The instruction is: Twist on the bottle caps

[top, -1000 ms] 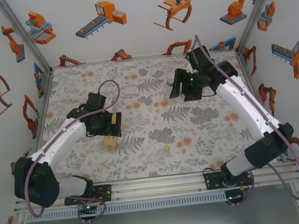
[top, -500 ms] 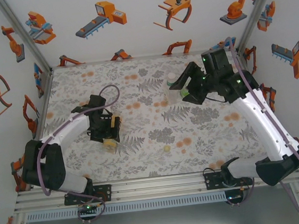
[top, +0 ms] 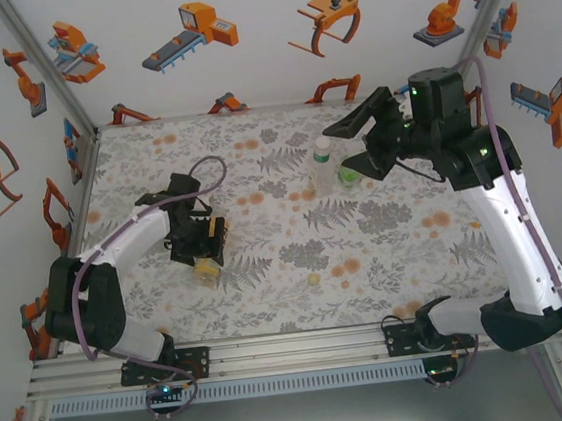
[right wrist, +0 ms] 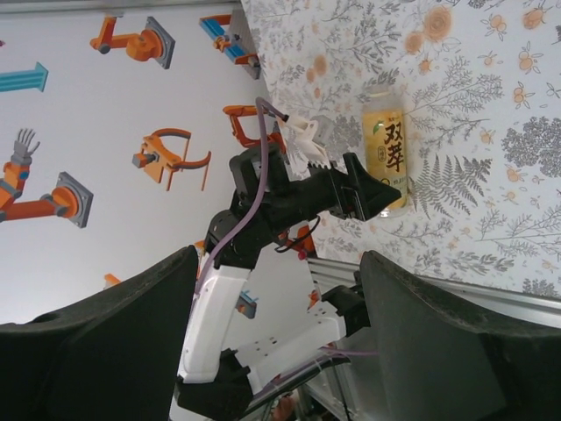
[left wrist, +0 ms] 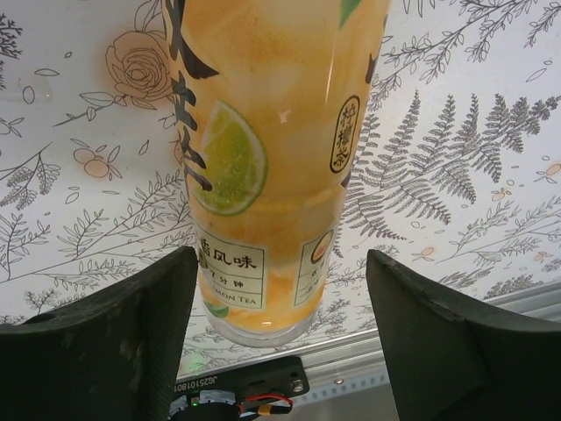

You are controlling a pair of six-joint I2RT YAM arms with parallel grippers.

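Around juice bottle (left wrist: 272, 175), fingers (left wrist: 96, 351) perhaps narrower.

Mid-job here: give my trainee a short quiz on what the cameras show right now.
1. What sits between the fingers of the left end effector? A) a white cap B) the yellow-orange juice bottle C) nothing
2. True or false: the right end effector is gripping a bottle.
3. Short answer: what colour is the loose cap lying on the table between the two arms?
Key: 1 B; 2 false, its fingers stand apart with nothing between them; 3 pale yellow.
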